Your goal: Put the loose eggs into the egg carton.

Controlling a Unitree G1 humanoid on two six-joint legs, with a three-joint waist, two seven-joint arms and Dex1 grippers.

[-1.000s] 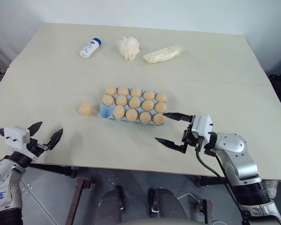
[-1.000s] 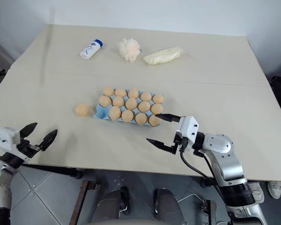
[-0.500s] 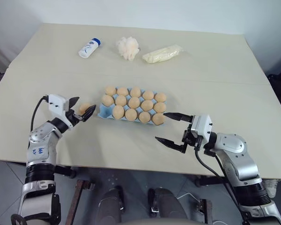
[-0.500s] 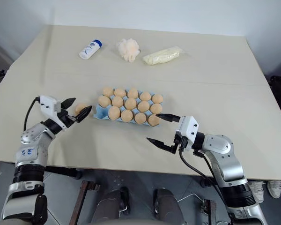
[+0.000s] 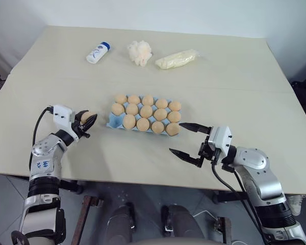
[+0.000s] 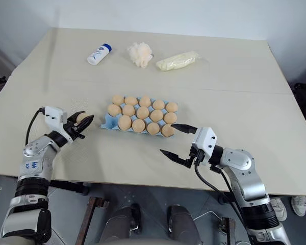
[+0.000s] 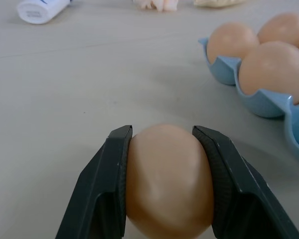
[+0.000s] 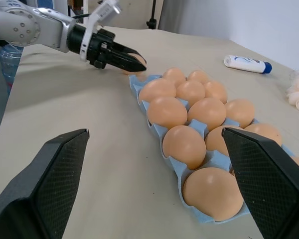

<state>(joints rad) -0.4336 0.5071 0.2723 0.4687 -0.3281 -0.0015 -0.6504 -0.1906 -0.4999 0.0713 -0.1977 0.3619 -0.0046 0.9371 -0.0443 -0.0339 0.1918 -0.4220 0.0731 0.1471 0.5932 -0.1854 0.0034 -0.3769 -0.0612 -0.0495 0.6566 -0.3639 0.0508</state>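
The left claw (image 7: 167,174) gripped the last egg (image 7: 168,181) on the table (image 5: 66,76); next, lift it into the carton (image 5: 113,122), whose near-left cup looked empty.

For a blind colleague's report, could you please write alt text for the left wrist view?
Two black fingers of the left pincer are shut on a tan egg on a beige table. Beside it, a light blue egg carton holds more eggs, and a white bottle lies farther back.
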